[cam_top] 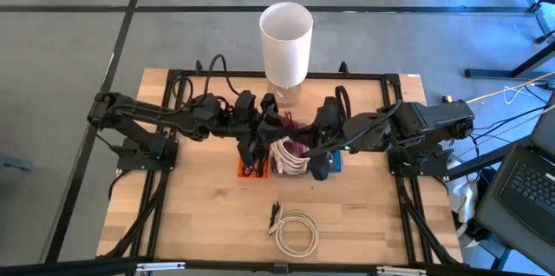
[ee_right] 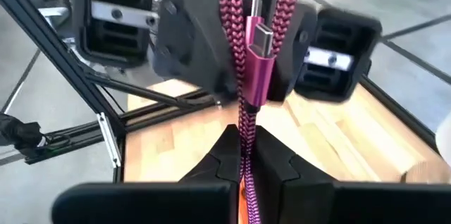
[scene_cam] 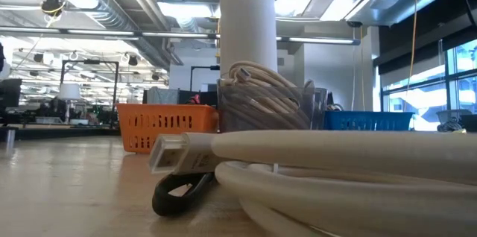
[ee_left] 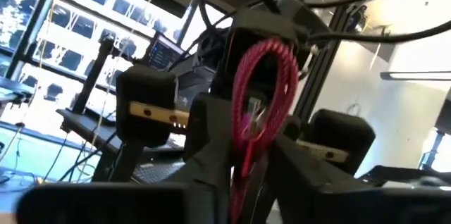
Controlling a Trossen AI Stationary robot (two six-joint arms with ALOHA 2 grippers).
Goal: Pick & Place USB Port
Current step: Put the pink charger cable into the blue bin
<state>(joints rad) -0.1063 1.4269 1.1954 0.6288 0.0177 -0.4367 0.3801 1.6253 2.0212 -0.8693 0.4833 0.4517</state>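
Note:
A magenta braided USB cable [cam_top: 290,126] is held in the air between my two grippers, above the middle of the table. In the right wrist view its metal-tipped plug [ee_right: 262,37] stands up past my right gripper [ee_right: 246,139], which is shut on the cord. In the left wrist view the cable forms a loop [ee_left: 268,83] above my left gripper [ee_left: 245,159], which is opening. From above, the left gripper [cam_top: 264,126] and right gripper [cam_top: 314,134] face each other over the bins. Neither gripper shows in the low view. My left gripper is letting go of the magenta cable at the foot of the loop [ee_left: 243,146], coming level from the table's left. The loop stands beyond the fingers, lifted clear of the table. My right gripper pinches the doubled cord [ee_right: 245,122] just behind the plug, coming level from the table's right. Two strands run side by side through the fingers. The plug points away from the fingers, clear of everything.
Below the grippers stand an orange bin [cam_top: 251,170], a clear container of white cables [cam_top: 290,159] and a blue bin [cam_top: 335,163]. A tall white cylinder [cam_top: 286,37] stands at the far edge. A coiled white cable [cam_top: 297,231] with a black tie lies near the front.

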